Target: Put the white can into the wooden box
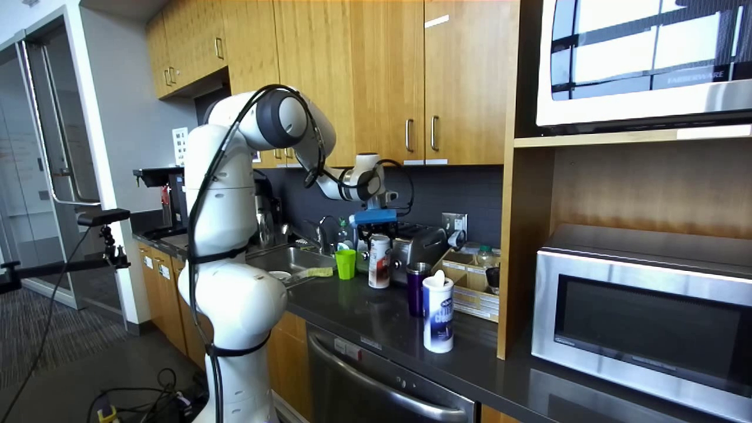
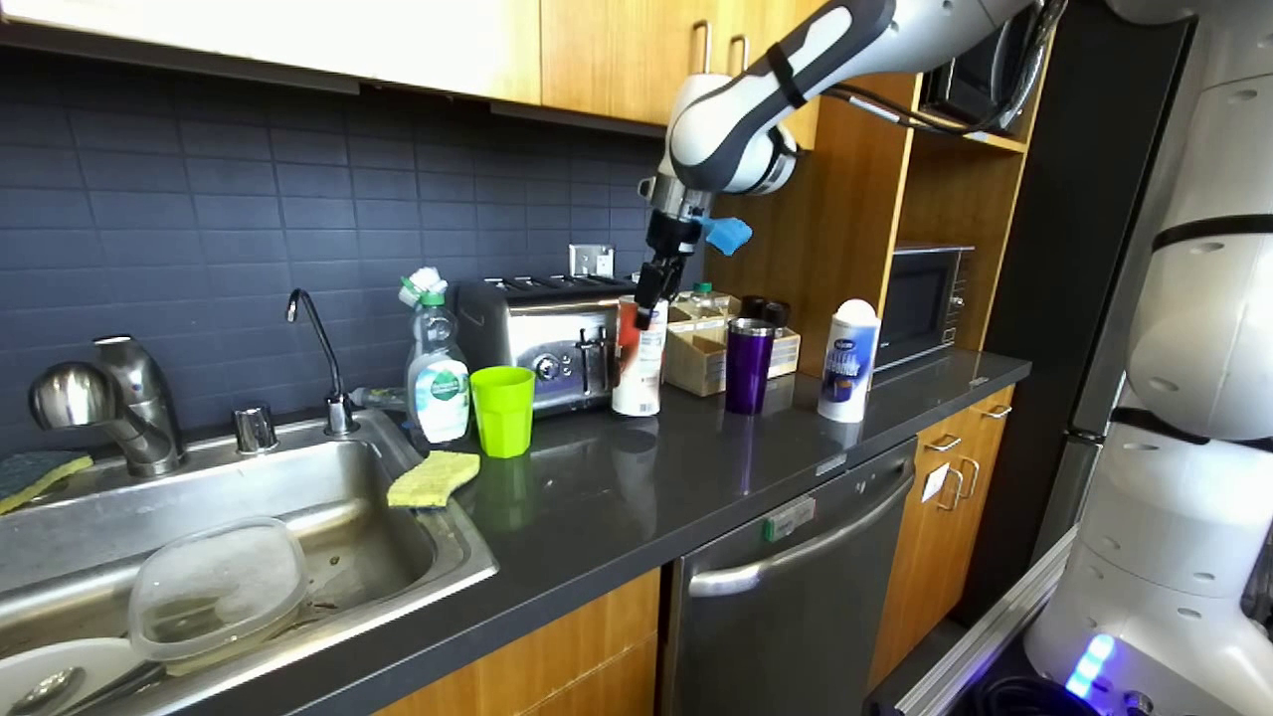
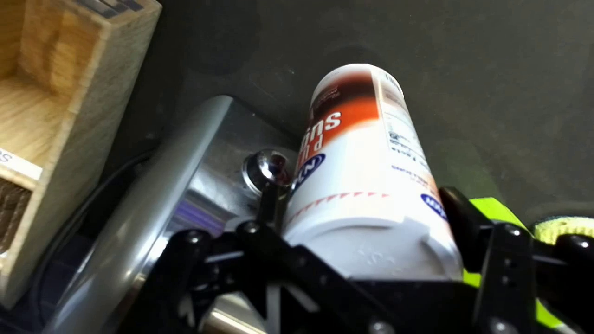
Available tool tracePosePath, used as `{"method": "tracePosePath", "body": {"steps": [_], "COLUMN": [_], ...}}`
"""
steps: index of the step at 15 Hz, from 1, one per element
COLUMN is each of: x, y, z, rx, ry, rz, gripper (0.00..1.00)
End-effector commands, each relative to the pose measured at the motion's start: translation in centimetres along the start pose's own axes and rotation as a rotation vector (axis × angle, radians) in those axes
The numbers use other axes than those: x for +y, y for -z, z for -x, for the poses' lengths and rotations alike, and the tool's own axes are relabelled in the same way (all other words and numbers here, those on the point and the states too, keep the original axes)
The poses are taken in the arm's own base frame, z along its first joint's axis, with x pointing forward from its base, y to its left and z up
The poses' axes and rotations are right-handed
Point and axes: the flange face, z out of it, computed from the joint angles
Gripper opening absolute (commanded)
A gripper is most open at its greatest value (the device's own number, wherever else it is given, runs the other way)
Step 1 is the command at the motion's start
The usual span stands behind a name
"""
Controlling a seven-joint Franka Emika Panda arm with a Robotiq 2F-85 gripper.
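Clasping cylindrical can (image 3: 369, 174): black fingers (image 3: 464, 232)

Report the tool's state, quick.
Tool: closed, holding the orange-labelled white can near its top.

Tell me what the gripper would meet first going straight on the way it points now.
Most likely the counter, by way of the red-labelled white can: the gripper points down, closed around that can, whose base leads. Whether the base touches down now isn't clear.
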Motion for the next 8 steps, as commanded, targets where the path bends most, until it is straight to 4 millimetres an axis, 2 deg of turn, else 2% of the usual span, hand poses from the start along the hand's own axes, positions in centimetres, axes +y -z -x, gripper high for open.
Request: {"method": "tracePosePath", "body": {"steps": [1,8], "x": [0.6,2.0], "y": [3.0,5.0], "z": [1.0,3.5], "rx": [0.027,0.033], "ry": [-0.046,-0.069], "rz": [0.013,0.038], "gripper": [0.60,0.60]}}
